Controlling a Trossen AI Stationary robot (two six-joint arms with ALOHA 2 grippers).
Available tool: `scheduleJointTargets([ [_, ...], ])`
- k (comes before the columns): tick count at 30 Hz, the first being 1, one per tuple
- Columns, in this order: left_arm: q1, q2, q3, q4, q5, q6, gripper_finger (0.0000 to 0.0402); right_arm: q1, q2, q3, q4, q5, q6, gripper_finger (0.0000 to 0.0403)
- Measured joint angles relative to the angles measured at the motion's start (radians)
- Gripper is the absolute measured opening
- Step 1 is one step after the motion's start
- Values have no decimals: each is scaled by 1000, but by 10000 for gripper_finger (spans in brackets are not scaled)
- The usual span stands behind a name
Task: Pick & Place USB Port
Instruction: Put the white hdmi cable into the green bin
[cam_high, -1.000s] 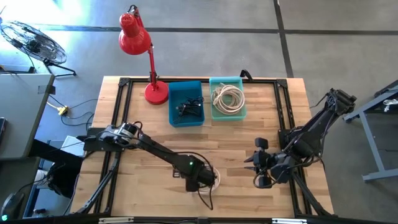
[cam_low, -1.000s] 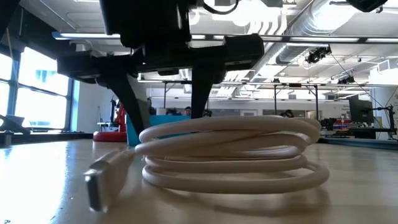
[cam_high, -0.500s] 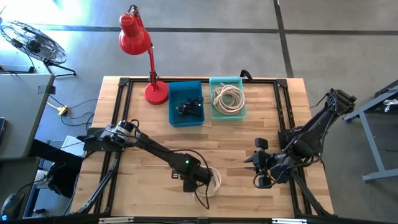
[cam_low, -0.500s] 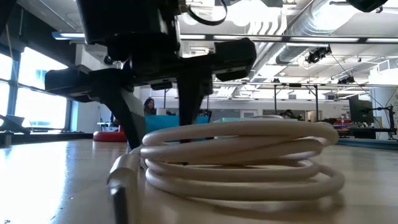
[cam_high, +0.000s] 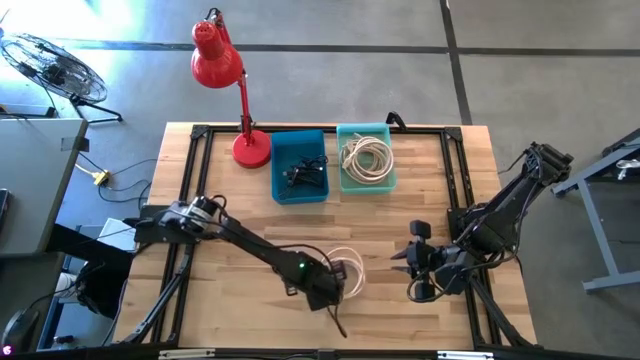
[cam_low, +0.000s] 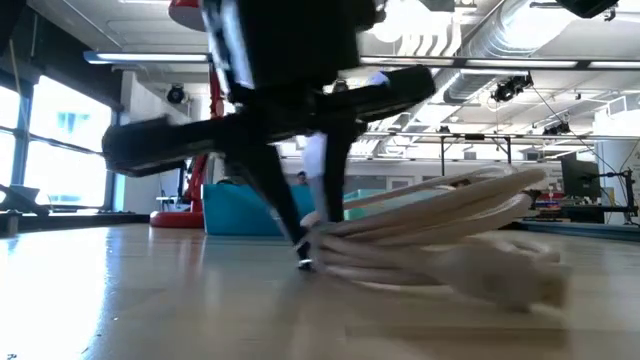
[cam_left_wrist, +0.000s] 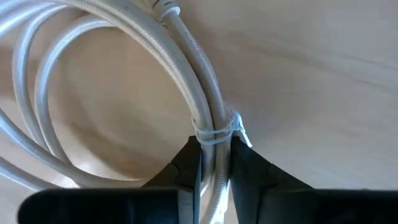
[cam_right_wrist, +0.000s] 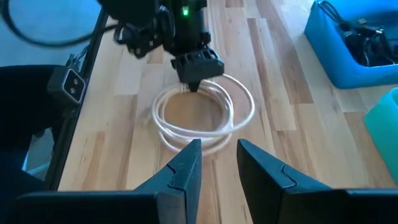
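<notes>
A white coiled USB cable (cam_high: 346, 272) lies on the wooden table near its front edge, about midway across. My left gripper (cam_high: 325, 291) is shut on the coil's near left side, and the coil (cam_low: 430, 225) shows tilted and blurred in the low view. The coil also shows in the right wrist view (cam_right_wrist: 202, 115). My right gripper (cam_right_wrist: 217, 163) waits to the right of the coil (cam_high: 402, 262), open with nothing between its fingers. My left gripper pinches the coil's bundled strands (cam_left_wrist: 215, 149) between its two fingers, just beside a white cable tie (cam_left_wrist: 219, 133). The fingers come from above, pointing down, and lie across the strands. The held side sits low by the table (cam_low: 308, 258); the coil slopes up away from it.
At the back of the table stand a blue bin (cam_high: 300, 166) with dark cables and a teal bin (cam_high: 366, 158) with white cables. A red desk lamp (cam_high: 236, 92) stands at the back left. Bare wood lies between the coil and the bins.
My left gripper's fingers, which stood apart over the coil's left side, have shut on its strands. The coil lay flat before. Now it is tipped and has shifted a little toward the table's right and far side.
</notes>
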Motion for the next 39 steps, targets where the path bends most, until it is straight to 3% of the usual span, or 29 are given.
scheduleJointTargets([
  [4,3,11,76,1,-98,-67,49,10,0,0,32,-13,-76,94],
  [9,-13,6,179,-70,-298,-118,49,79,16,0,199,-59,-269,94],
  [12,-38,6,253,-201,-425,-117,49,123,30,0,225,-1,-288,94],
  [16,-71,-20,379,-489,-655,-173,49,156,72,0,162,133,-196,94],
  [19,-85,-65,465,-655,-724,-303,49,150,130,-1,127,176,-133,94],
  [22,-97,-134,506,-698,-719,-415,49,108,210,-1,201,196,-195,95],
  [27,-97,-282,504,-690,-686,-433,49,3,271,10,414,156,-446,94],
  [32,-95,-437,505,-623,-669,-466,49,-34,244,19,542,265,-590,95],
  [36,-96,-505,505,-565,-568,-472,49,-36,207,19,635,342,-757,104],
  [39,-96,-519,505,-550,-490,-471,49,-34,189,19,708,312,-878,125],
])
